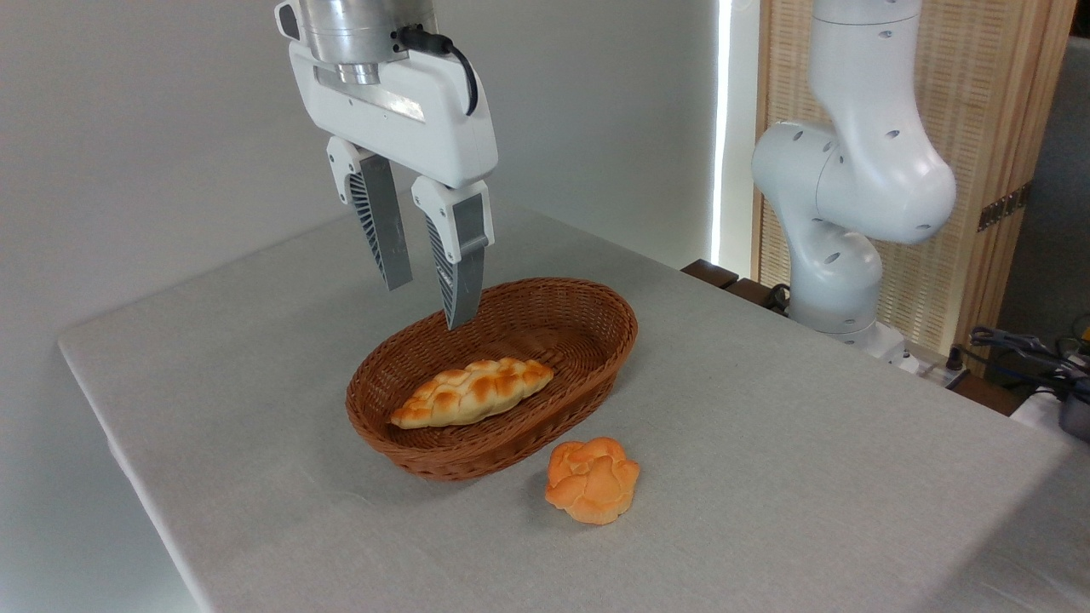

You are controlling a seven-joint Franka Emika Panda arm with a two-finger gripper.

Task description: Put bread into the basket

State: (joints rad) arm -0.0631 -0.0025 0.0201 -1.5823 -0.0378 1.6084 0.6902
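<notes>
Bread (473, 392) below parted fingers (456, 289) (in basket (596, 336))

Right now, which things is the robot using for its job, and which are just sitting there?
For the job:
- braided bread, lying in the basket
- wicker basket
- gripper, open above the basket

Just lying about:
- round orange bun, on the table beside the basket

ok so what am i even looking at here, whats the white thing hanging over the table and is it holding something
One fixed camera looks at a grey table. The white machine is a robot arm based at the right. The part hanging down is its hand, two grey fingers standing apart, holding nothing. Below it sits a wicker basket with a long braided bread lying inside. A small orange bun rests on the table just in front of the basket.
</notes>
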